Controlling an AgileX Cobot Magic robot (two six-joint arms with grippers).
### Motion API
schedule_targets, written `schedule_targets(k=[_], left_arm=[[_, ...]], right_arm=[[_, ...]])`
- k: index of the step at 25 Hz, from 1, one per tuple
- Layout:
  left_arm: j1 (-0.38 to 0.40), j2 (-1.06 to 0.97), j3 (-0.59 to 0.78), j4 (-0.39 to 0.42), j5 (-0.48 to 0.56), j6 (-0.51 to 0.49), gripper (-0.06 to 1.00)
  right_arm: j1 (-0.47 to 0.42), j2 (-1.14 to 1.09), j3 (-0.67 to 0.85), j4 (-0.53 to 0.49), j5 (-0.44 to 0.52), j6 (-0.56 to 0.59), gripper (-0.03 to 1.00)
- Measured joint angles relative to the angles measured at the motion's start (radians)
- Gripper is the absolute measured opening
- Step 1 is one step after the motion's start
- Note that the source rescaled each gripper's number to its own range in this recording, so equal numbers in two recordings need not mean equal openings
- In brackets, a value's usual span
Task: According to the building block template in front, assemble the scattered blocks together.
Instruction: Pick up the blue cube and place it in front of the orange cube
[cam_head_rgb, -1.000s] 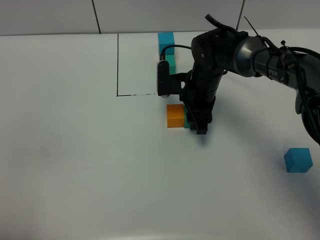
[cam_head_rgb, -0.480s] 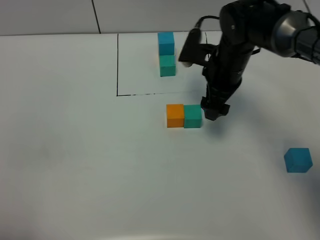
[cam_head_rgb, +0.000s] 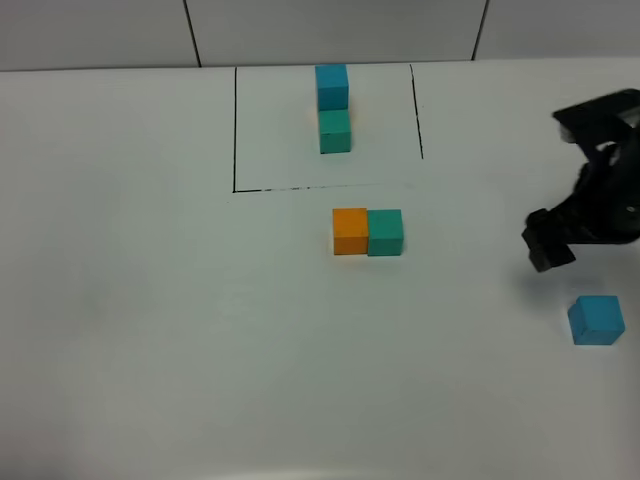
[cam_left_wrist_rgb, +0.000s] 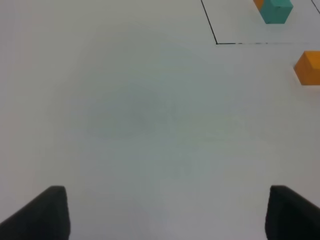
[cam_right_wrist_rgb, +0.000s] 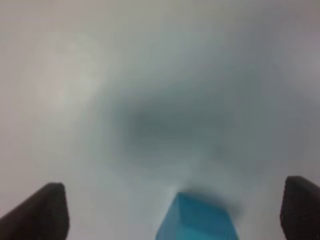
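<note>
Left gripper (cam_left_wrist_rgb: 162, 212) spread wide and empty over the table (cam_left_wrist_rgb: 125, 125); building block template (cam_head_rgb: 333, 108) sits inside the black outline (cam_head_rgb: 235, 130). In front of it, orange cube (cam_head_rgb: 350, 231) touches teal-green cube (cam_head_rgb: 385, 232), so that join looks done. Right gripper (cam_head_rgb: 548, 247) has jaws apart, holding nothing, near blue cube (cam_head_rgb: 596, 320), which lies well apart from the pair and looks like the piece left to attach

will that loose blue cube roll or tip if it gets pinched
Probably not: the blue cube sits flat on the table, so it should slide rather than roll. Its matte, flat faces likely grip well.
</note>
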Motion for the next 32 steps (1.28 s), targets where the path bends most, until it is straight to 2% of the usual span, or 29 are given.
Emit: schedule_targets(k=[3,6,11,18,20,21,22,24,25,29,32], left_arm=[[0.0,0.0,0.0,0.0,0.0,0.0,0.99],[0.0,0.0,0.0,0.0,0.0,0.0,0.99],[0.0,0.0,0.0,0.0,0.0,0.0,0.99],[0.0,0.0,0.0,0.0,0.0,0.0,0.99],[0.0,0.0,0.0,0.0,0.0,0.0,0.99],[0.0,0.0,0.0,0.0,0.0,0.0,0.99],[0.0,0.0,0.0,0.0,0.0,0.0,0.99],[0.0,0.0,0.0,0.0,0.0,0.0,0.99],[0.0,0.0,0.0,0.0,0.0,0.0,0.99],[0.0,0.0,0.0,0.0,0.0,0.0,0.99],[0.0,0.0,0.0,0.0,0.0,0.0,0.99]], right_arm=[[-0.069,-0.03,0.092,0.003,-0.01,0.057,0.72],[-0.108,-0.03,0.17,0.029,-0.046,0.067,0.72],[-0.117,-0.03,0.235,0.083,-0.151,0.067,0.72],[-0.117,0.049,0.235,0.102,-0.222,0.068,0.72],[-0.117,0.06,0.238,0.102,-0.232,0.068,0.64],[-0.117,0.06,0.238,0.102,-0.234,0.069,0.55],[-0.114,0.057,0.238,0.102,-0.236,0.069,0.42],[-0.114,0.043,0.234,0.102,-0.234,0.069,0.08],[-0.114,0.035,0.228,0.102,-0.227,0.068,0.0],[-0.089,0.007,0.181,0.083,-0.149,-0.001,0.01],[-0.011,0.006,0.093,0.07,-0.049,-0.135,0.01]])
